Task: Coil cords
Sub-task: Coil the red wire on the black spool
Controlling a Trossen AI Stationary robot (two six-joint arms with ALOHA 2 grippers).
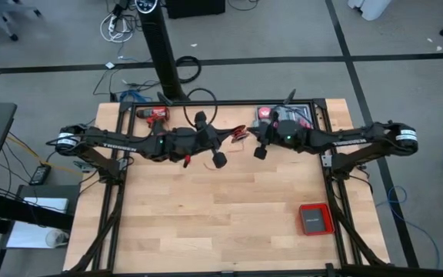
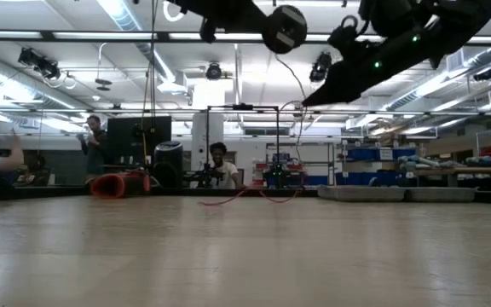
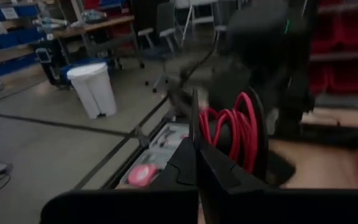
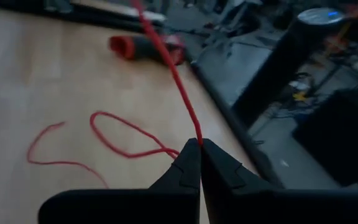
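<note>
Both arms are up over the far middle of the desk (image 1: 206,208), hands close together, a spool of red cord between them.

Right hand (image 4: 199,144) is clenched on the red cord (image 4: 166,59): one strand runs taut from its fingertips toward the spool, and loose loops of it lie on the wood below.

Left hand (image 3: 196,134) is clenched too, fingers together; whether it pinches cord, can't tell. Just past it are several red coils (image 3: 236,127) wound round a dark spool.

Around: one red-and-black power drill (image 1: 154,115) at far left edge, one flat red square box (image 1: 314,219) near right, one tool tray (image 1: 291,117) at far right under the right arm. Low view shows two people (image 2: 220,164) in the room behind.
</note>
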